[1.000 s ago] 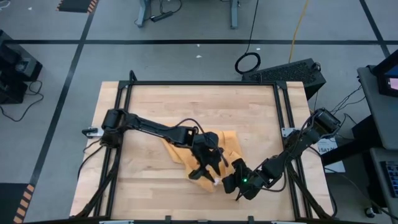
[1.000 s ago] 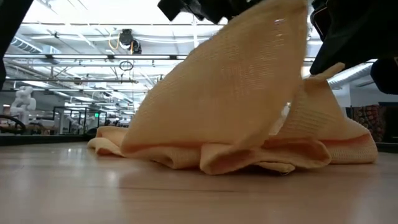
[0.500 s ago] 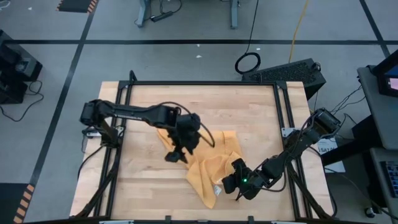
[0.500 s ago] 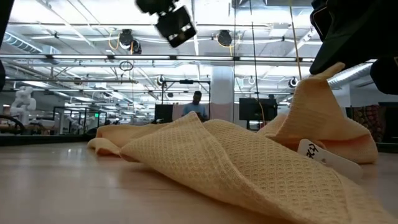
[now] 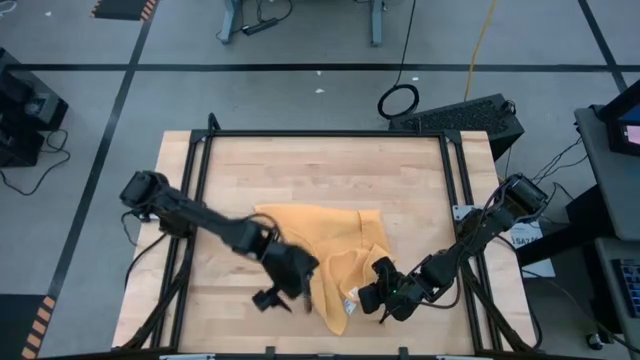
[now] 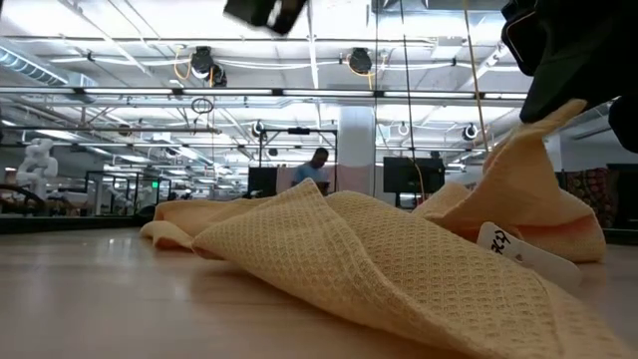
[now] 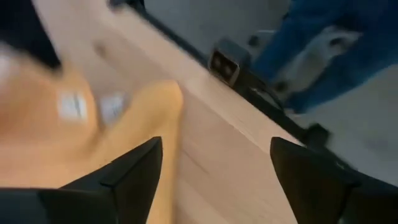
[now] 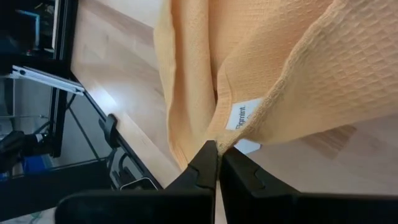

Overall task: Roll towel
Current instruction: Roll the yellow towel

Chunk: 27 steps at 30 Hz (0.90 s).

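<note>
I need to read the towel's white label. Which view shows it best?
The right wrist view: the white label faces the camera on the towel edge, just above the right gripper. The low view shows it edge-on; the high view only a speck; the left wrist view a blur.

Left wrist view is smeared, so the towel is just an orange blur and the tags on it can't be read; the blue shape past the table edge can't be made out either. Low view cuts off the left hand at the top, only a dark bit shows; the right hand is chopped by the corner too. From above, the right hand covers the towel's near corner; the label print is too small to read.
</note>
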### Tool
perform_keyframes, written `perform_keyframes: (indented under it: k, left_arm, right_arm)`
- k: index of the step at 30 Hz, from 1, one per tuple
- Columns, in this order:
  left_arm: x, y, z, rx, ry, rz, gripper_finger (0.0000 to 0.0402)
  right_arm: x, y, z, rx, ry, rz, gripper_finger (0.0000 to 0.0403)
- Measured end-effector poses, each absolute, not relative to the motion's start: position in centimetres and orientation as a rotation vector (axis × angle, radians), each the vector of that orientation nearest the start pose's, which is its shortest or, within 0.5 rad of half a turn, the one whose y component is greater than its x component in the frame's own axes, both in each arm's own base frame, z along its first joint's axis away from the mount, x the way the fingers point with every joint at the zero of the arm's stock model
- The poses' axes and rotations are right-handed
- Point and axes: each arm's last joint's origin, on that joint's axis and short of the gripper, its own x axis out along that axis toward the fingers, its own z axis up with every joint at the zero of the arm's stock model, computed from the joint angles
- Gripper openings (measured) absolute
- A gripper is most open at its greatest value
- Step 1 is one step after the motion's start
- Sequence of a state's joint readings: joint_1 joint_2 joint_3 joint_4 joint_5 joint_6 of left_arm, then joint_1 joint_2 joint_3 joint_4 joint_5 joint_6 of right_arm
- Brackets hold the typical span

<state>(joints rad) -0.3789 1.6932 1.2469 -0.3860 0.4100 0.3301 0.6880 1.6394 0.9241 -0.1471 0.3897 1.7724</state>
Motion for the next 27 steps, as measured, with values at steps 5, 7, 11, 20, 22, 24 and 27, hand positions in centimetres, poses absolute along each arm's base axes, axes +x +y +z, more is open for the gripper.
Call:
perform_keyframes:
  k: [5,7,11,20,22,24,27]
  left_arm:
    - [33.8,-17.0,22.9,0.439,0.635,-0.829,0.0285]
    - [34.3,-17.3,21.9,0.43,0.642,-0.84,0.0263]
    - [35.1,-17.6,19.5,0.469,0.683,-0.83,0.0217]
    - [36.6,-18.4,16.6,0.674,0.579,-0.879,0.0186]
    - [36.9,-18.3,15.9,0.674,0.584,-0.874,0.0186]
    - [37.0,-18.2,14.9,0.673,0.615,-0.876,0.0186]
    - [37.3,-18.0,13.5,0.674,0.653,-0.868,0.0186]
  right_arm:
    - [25.7,19.8,18.0,1.228,0.734,-0.419,0.0002]
    - [25.7,19.7,18.0,1.225,0.735,-0.42,0.0002]
    - [25.7,19.7,17.9,1.223,0.736,-0.423,0.0002]
    - [25.7,19.8,18.0,1.228,0.733,-0.42,0.0002]
    - [25.7,19.8,18.0,1.228,0.733,-0.419,0.0002]
    - [25.7,19.8,18.0,1.228,0.733,-0.419,0.0002]
    - [25.7,19.7,18.0,1.227,0.734,-0.421,0.0002]
